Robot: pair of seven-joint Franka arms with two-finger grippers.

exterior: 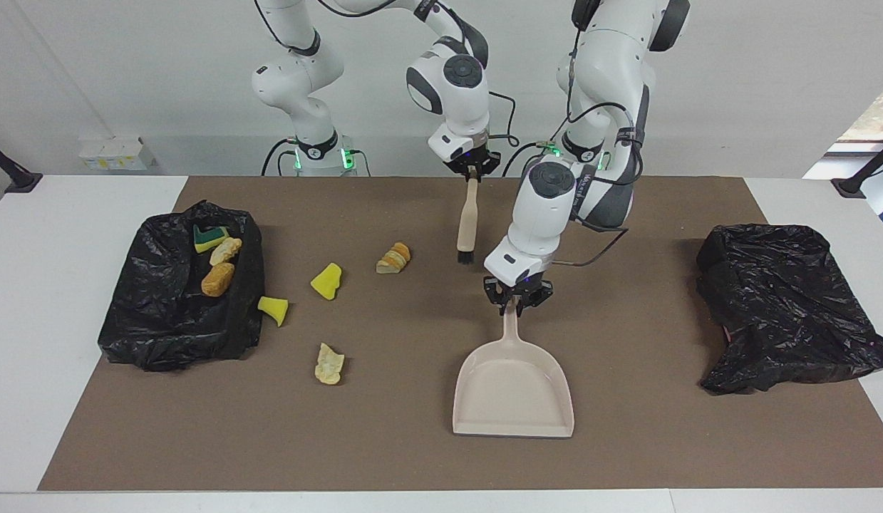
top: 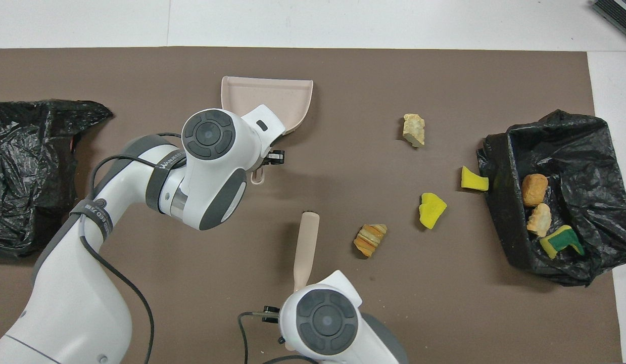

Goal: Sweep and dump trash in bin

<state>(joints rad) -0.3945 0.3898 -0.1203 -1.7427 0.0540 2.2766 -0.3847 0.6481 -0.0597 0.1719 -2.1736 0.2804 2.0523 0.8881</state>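
Both tools in hand, sweeping not started. Left claw [exterior: 518,303] pinches the dustpan [exterior: 512,388] handle, pan on the brown mat [exterior: 626,442]. Right claw [exterior: 472,169] is pressed together on the brush [exterior: 467,224], bristles hanging clear of the mat.

Trash: three pieces already in the black bin bag [exterior: 163,320]; bread slice [exterior: 394,258], two yellow sponge chunks [exterior: 328,281], pale bread lump [exterior: 329,363] loose between bag and pan.

Next, I judge: pan lip down beside the loose pieces, brush lowered to push them in.

Facing view shows both grips and brush height; overhead hides both claws under the wrists.
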